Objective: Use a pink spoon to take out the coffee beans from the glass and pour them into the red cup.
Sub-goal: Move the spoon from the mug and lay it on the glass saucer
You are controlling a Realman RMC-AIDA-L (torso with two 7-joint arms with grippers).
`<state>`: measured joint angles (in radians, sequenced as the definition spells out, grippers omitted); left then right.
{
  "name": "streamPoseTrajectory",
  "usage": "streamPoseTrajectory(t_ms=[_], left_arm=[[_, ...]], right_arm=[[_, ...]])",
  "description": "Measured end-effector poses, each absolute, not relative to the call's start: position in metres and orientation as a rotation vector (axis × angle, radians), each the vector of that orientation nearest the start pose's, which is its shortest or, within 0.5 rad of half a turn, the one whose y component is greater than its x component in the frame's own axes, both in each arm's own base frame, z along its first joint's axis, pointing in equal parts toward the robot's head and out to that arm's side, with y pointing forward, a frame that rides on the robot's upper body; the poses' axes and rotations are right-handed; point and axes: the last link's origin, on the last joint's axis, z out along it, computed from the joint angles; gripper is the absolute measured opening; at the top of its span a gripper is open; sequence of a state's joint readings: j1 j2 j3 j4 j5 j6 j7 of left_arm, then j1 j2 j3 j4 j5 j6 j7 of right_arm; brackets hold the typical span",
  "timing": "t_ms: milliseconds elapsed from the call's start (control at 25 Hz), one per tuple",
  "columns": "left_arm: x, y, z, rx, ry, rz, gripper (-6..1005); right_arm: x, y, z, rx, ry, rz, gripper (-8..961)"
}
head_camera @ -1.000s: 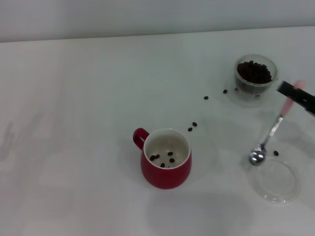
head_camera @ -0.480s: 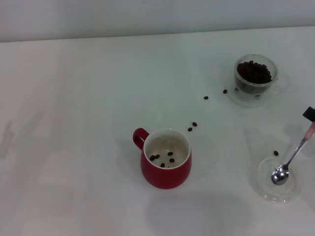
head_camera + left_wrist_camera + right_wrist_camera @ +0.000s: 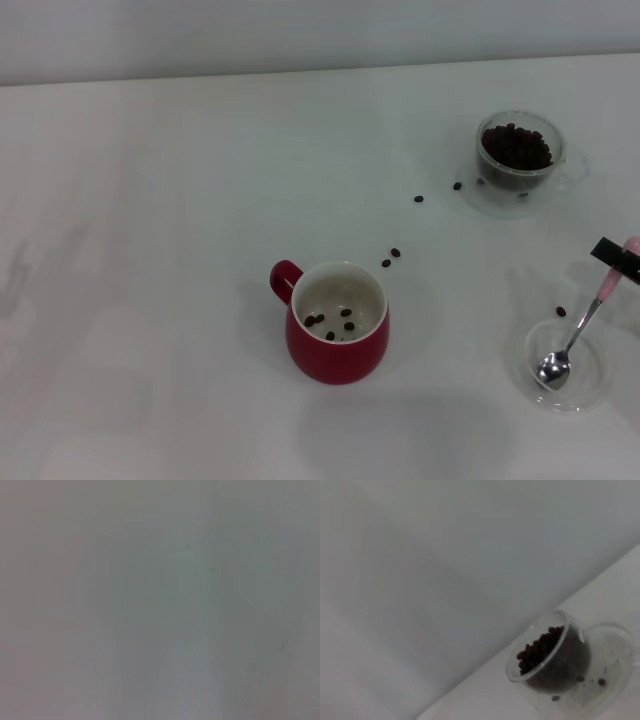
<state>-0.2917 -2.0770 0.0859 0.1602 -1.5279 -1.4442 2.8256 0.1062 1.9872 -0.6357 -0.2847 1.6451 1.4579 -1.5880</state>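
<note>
The red cup (image 3: pixel 338 330) stands at the table's front middle with several coffee beans (image 3: pixel 330 322) inside. The glass (image 3: pixel 518 150), full of coffee beans (image 3: pixel 515 146), stands at the back right; it also shows in the right wrist view (image 3: pixel 551 656). My right gripper (image 3: pixel 620 260) is at the right edge, shut on the pink spoon (image 3: pixel 580 328) by its pink handle. The spoon slants down, and its empty metal bowl sits in the shallow clear dish (image 3: pixel 590 385). My left gripper is out of view.
Loose beans lie on the table between glass and cup (image 3: pixel 391 257), nearer the glass (image 3: pixel 419 199), and by the dish (image 3: pixel 561 311). A clear saucer (image 3: pixel 500 200) lies under the glass. The left wrist view shows only blank surface.
My right gripper carried the spoon away from the glass toward the front right. The spoon's bowl went from the bare table into the shallow dish, then shifted slightly left.
</note>
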Motion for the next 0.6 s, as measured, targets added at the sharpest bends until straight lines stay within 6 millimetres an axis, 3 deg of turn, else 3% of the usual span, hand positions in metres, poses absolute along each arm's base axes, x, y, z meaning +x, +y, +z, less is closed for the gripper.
streamPoseTrajectory(t_ms=[600], left_arm=[[-0.3719,0.2672,0.0222,-1.734,-0.38,-0.624,576]], right_arm=[[0.3995,0.2038,0.0241,-1.73,1.575,1.119,204]])
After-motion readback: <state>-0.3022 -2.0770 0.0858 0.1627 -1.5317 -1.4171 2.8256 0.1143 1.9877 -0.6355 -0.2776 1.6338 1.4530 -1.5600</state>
